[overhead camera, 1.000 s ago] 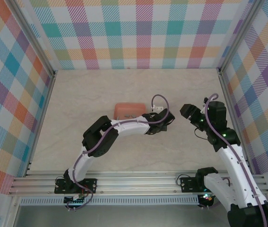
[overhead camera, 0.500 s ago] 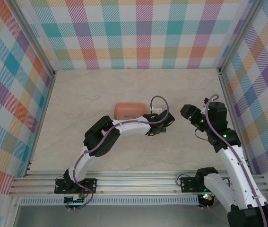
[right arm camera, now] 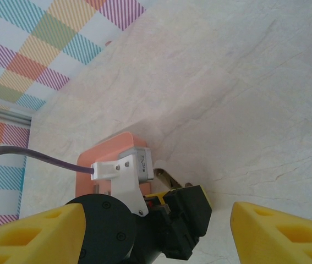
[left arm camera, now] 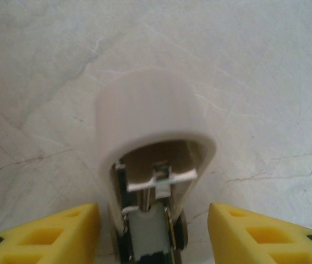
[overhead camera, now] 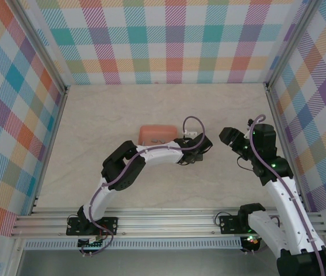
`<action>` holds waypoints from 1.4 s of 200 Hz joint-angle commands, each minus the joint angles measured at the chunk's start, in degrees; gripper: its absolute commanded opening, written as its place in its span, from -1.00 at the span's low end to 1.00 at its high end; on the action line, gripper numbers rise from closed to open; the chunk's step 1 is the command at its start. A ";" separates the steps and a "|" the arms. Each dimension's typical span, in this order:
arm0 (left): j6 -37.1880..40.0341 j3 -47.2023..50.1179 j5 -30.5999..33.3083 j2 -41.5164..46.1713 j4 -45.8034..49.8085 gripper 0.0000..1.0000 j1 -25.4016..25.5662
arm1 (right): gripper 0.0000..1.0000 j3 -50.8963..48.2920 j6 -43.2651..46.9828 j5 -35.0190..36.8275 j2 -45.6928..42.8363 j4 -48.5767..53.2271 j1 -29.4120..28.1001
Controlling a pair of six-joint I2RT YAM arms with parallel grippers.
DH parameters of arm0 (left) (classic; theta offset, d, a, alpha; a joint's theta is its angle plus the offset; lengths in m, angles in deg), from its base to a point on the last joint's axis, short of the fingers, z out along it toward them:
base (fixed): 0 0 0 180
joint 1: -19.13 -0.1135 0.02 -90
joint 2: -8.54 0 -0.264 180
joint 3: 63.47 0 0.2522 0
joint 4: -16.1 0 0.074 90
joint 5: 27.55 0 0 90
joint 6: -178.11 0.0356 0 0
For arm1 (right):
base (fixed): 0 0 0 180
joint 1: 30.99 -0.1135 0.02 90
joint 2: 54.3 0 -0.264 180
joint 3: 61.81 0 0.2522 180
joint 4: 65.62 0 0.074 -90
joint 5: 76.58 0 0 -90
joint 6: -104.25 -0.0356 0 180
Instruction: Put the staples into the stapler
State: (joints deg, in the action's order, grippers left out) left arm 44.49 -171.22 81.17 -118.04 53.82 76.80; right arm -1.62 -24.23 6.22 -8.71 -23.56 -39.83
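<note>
The white stapler (left arm camera: 150, 121) lies on the table with its lid raised and its metal channel exposed. In the left wrist view, my left gripper (left arm camera: 153, 214) is open, one yellow finger (left arm camera: 73, 225) on each side with a gap to the stapler. In the top view this gripper (overhead camera: 202, 145) sits just right of the salmon-pink tray (overhead camera: 151, 132). Faint dark strips in the tray look like the staples (overhead camera: 158, 140). My right gripper (overhead camera: 230, 137) hovers open to the right, holding nothing. From the right wrist, its fingers (right arm camera: 45, 231) frame the left wrist, and the stapler's tip (right arm camera: 168, 176) peeks out beside it.
The plaid walls and metal frame posts (overhead camera: 275, 103) close in the table on three sides. The right wrist view shows the pink tray (right arm camera: 109, 154) just behind the left arm's white camera bracket (right arm camera: 124, 175). The two grippers stand a short gap apart.
My left gripper has opened and its fingers now stand off the stapler. The left wrist shifted only slightly. The right arm has stayed put.
</note>
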 commanded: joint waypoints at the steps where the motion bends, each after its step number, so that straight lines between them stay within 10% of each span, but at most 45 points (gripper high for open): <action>1: 2.25 -0.22 -0.65 8.29 3.45 0.09 -0.09 | 0.39 -0.67 1.34 -3.27 0.69 -2.54 0.23; 101: 20.54 20.63 -16.74 38.17 11.47 0.17 -17.70 | 0.40 4.63 10.78 -14.25 12.27 -6.98 -8.71; 164: 56.86 32.73 -23.67 48.85 14.32 0.33 -36.20 | 0.40 9.11 15.35 -9.47 21.27 -9.28 -20.14; 197: 74.55 35.51 -29.86 47.51 14.86 0.29 -43.86 | 0.39 11.19 16.48 -7.72 24.01 -9.04 -22.59; 280: 84.75 25.77 -33.78 29.18 23.67 0.32 -49.12 | 0.40 11.66 18.16 -2.75 23.72 -6.25 -24.94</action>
State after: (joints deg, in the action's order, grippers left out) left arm 124.21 -142.04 49.46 -85.67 71.92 28.04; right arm 8.72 -8.14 1.04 15.85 -31.17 -64.14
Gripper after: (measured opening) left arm 0.660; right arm 0.698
